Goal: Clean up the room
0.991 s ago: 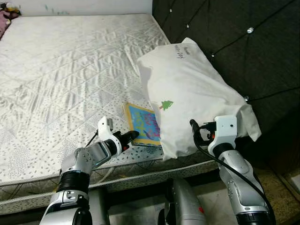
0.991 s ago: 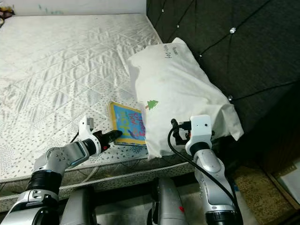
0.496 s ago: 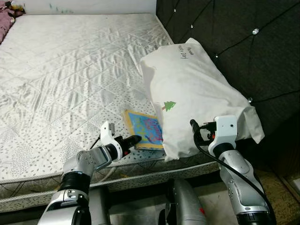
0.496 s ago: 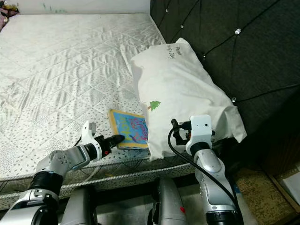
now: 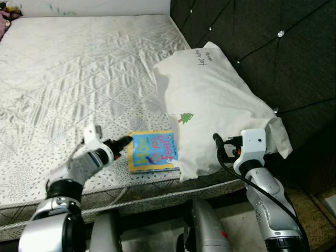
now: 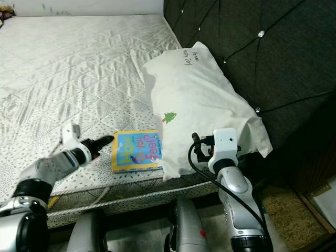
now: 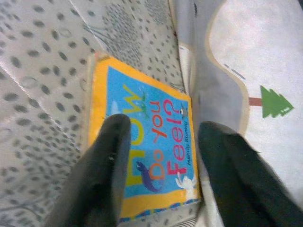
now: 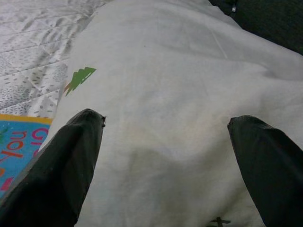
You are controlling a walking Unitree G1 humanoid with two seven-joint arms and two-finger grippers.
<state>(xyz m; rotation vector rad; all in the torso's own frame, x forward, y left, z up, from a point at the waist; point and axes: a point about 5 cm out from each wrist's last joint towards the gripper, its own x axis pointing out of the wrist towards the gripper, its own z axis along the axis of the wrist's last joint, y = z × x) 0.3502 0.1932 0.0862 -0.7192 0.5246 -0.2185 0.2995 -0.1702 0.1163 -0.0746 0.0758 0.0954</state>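
While the right gripper (image 8: pixel 165 156) gapes before the pillow (image 5: pixel 210 100), the left gripper (image 7: pixel 163 142), spread, hovers near the book (image 5: pixel 152 151).

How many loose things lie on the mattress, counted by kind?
Books: 1, the blue and yellow book
Pillows: 1, the white pillow
Cloths: 1, the pink cloth
Total: 3

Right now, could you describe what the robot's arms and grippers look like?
Both arms are silver metal with black joint rings. The left gripper and the right gripper each have two long black fingers. White housings cap the wrists, and a black cable loops along the right forearm.
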